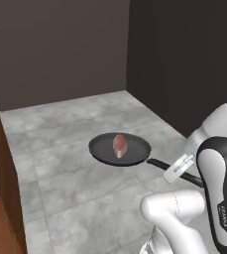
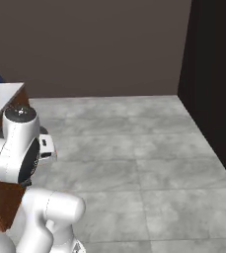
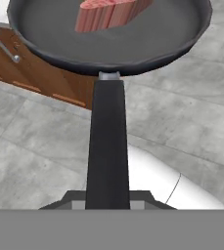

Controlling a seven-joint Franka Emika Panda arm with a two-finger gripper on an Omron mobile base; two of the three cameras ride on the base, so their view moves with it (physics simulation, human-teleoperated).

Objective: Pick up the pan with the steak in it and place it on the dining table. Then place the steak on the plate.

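Above grey floor, pan (image 1: pixel 120 149) handle in pincer (image 1: pixel 180 167)

Pan (image 1: pixel 107 149) seen black, interior dark grey in hand view, handle (image 3: pixel 107 146) matte black with small silver collar at base. Steak (image 1: pixel 119 146) shown pinkish-red — paler edges, fine striping on cut face. Floor (image 1: pixel 75 129) rendered light grey, mottled, large tiles. Walls (image 1: pixel 55 44) dark brown-grey. Cabinet side (image 3: pixel 40 73) warm brown wood — counter top (image 2: pixel 1 99) pale grey-white.
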